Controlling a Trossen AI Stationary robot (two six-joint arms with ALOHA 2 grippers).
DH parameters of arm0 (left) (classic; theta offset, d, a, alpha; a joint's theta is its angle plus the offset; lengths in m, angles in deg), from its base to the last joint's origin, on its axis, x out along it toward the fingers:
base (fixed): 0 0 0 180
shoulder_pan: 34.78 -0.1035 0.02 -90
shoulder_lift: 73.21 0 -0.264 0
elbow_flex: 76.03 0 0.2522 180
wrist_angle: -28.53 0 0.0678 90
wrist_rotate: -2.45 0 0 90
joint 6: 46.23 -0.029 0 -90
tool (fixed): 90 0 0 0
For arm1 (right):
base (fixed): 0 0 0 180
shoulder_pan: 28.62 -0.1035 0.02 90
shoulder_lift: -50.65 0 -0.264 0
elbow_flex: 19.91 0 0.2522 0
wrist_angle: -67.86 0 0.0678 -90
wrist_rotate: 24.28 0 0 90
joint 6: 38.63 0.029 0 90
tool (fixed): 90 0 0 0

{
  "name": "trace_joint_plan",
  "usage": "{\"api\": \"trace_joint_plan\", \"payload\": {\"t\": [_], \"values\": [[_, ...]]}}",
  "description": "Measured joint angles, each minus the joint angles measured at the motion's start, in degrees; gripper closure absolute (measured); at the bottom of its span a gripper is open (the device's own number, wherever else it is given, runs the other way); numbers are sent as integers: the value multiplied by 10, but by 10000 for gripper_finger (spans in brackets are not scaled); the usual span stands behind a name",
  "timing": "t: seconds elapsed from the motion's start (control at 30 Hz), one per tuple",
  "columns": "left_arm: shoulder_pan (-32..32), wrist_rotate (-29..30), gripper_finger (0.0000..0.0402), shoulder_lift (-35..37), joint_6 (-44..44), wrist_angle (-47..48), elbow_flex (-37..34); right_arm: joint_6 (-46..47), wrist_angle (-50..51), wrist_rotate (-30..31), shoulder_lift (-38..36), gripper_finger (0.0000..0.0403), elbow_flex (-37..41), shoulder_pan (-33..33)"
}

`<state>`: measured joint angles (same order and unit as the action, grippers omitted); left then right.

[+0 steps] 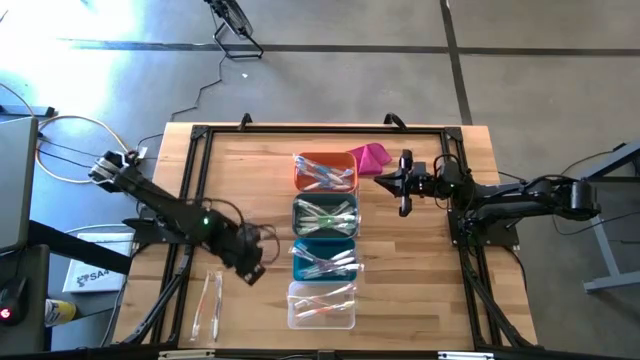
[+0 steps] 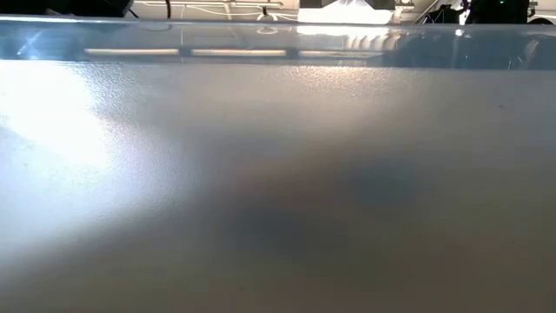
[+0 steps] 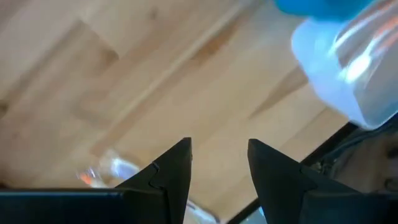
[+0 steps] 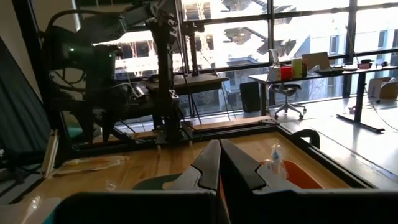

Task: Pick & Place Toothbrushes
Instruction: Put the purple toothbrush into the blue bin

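Beside the clear plastic bin (image 1: pixel 321 305), the left gripper (image 1: pixel 252 272) hovered with fingers spread and empty (reaching, I judge) near two wrapped toothbrushes (image 1: pixel 207 302) on the wooden table (image 1: pixel 240 180). The next move calls for descending and pinching one. The right gripper (image 1: pixel 403 185) waited, fingers pressed together, farther along the bins.

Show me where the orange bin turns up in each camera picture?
High view: the orange bin sits in the upper middle of the wooden table.
Low view: not in it; a pale blur fills the picture.
Left wrist view: not in it.
Right wrist view: the orange bin lies close ahead of the camera.
Shared landmark: the wooden table.
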<state>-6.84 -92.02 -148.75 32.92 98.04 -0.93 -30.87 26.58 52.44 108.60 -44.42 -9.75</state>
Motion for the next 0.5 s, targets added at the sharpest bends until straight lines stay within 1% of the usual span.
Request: {"api": "trace_joint_plan", "payload": {"t": [0.1, 0.17, 0.37, 0.43, 0.5], "values": [[45, 1, 247, -26, 57, -5, 7, 0, 1, -13, 0, 400, 0, -2], [77, 4, 247, -38, 111, -2, 7, 1, 3, -19, 0, 400, 0, -6], [172, 43, 247, -68, 281, 0, 6, 0, 4, -19, 0, 400, 0, -26], [196, 57, 247, -73, 334, 4, 6, 0, 1, -20, 0, 400, 0, -31], [209, 58, 247, -76, 387, 3, 6, 0, -6, -20, 0, 400, 0, -33]]}}
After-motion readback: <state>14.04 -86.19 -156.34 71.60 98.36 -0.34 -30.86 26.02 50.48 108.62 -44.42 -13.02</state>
